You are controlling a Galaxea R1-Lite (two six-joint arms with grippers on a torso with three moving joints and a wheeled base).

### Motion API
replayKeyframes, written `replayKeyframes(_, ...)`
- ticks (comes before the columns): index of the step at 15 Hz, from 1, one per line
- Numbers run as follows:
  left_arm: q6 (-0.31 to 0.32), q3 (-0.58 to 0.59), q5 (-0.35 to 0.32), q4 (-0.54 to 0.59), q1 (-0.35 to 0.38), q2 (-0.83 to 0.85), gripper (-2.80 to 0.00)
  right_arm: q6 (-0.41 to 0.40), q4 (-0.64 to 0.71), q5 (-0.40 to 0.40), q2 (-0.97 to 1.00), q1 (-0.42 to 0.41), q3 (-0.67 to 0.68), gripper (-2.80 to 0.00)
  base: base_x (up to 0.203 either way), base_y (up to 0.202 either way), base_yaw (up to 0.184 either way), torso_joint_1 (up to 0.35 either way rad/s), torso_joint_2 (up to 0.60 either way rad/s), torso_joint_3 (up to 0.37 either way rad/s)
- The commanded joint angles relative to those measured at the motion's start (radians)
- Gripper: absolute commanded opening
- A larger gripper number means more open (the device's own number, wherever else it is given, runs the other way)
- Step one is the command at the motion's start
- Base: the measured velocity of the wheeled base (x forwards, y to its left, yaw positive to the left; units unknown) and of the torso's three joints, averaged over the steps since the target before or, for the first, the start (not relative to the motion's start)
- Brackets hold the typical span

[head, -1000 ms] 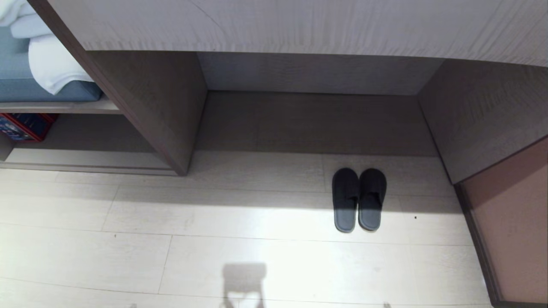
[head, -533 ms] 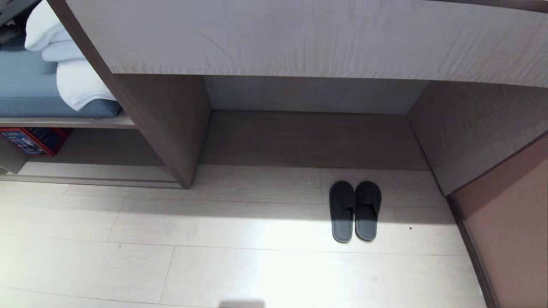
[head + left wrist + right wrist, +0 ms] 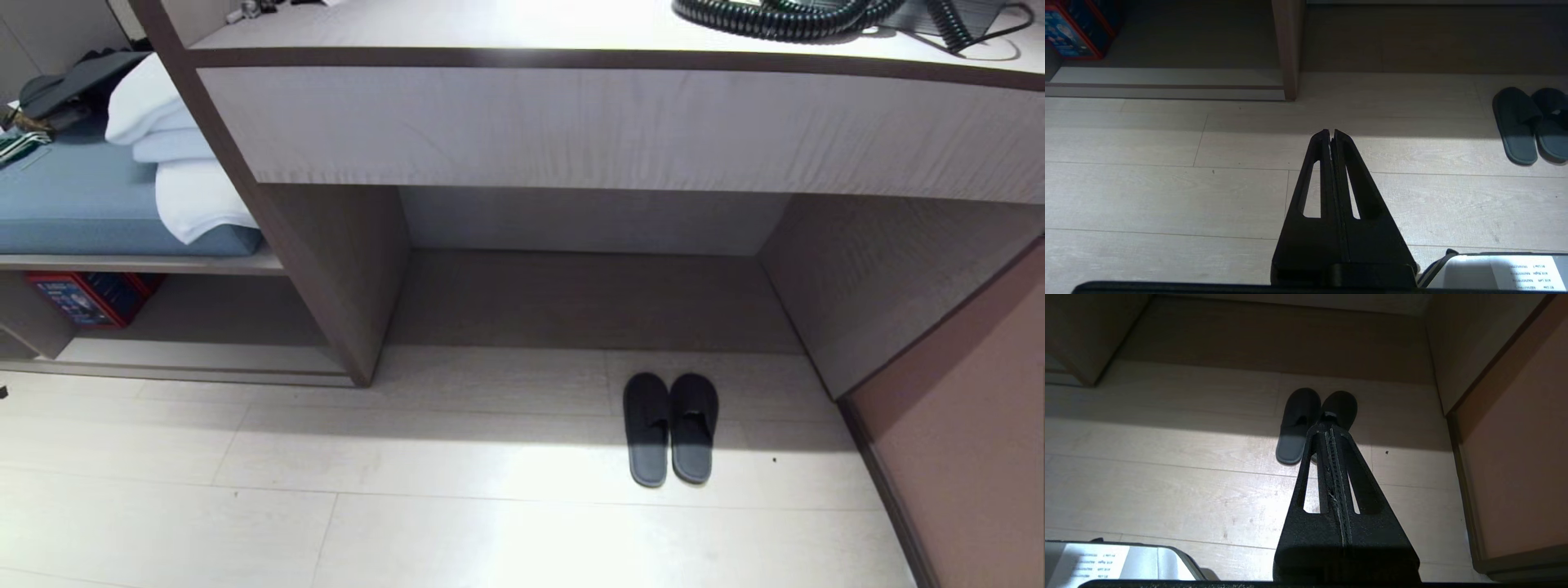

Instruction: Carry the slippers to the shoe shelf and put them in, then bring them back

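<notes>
The slippers (image 3: 669, 429), a black pair with grey-blue soles, lie side by side on the pale floor before the opening under the counter. They also show in the left wrist view (image 3: 1529, 122) and in the right wrist view (image 3: 1297, 422). The shoe shelf (image 3: 220, 314) is the low taupe cubby at the left, with a pale base board and a vertical divider (image 3: 326, 269). Neither gripper is in the head view. My left gripper (image 3: 1331, 132) hangs shut over bare floor, well to the left of the slippers. My right gripper (image 3: 1327, 428) is shut and empty, its tips in line with the slippers from above.
A counter with a pale drawer front (image 3: 571, 122) overhangs the opening; a black coiled cable (image 3: 775, 16) lies on top. A blue cushion with white towels (image 3: 180, 163) sits above the cubby and a red box (image 3: 90, 298) inside it. A brownish wall panel (image 3: 963, 425) bounds the right.
The head view has tilted upward, so the whole scene has slid down and the counter top with its cable has come into view. The slippers lie where they were.
</notes>
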Motion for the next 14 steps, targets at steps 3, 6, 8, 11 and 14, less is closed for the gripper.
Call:
replayKeyframes(3, 0.000, 0.000, 0.000, -0.001, 0.000, 0.001, -2.80, 0.000, 0.000, 0.000, 0.001, 0.001, -0.001, -2.80, 0.000, 0.000, 0.000, 0.001, 0.01, 0.206)
replayKeyframes(6, 0.000, 0.000, 0.000, -0.001, 0.000, 0.001, -2.80, 0.000, 0.000, 0.000, 0.001, 0.000, 0.000, -2.80, 0.000, 0.000, 0.000, 0.000, 0.00, 0.196)
replayKeyframes(8, 0.000, 0.000, 0.000, -0.001, 0.000, 0.001, -2.80, 0.001, 0.000, -0.001, 0.001, 0.000, 0.000, -2.80, 0.000, 0.000, 0.000, 0.003, 0.00, 0.193)
replayKeyframes(11, 0.000, 0.000, 0.000, -0.001, 0.000, 0.001, -2.80, 0.000, 0.000, -0.001, 0.001, 0.000, 0.000, -2.80, 0.000, 0.000, 0.000, 0.004, 0.00, 0.207)
replayKeyframes(14, 0.000, 0.000, 0.000, -0.001, 0.000, 0.001, -2.80, 0.000, 0.000, -0.001, 0.001, 0.000, 0.000, -2.80, 0.000, 0.000, 0.000, 0.003, 0.00, 0.204)
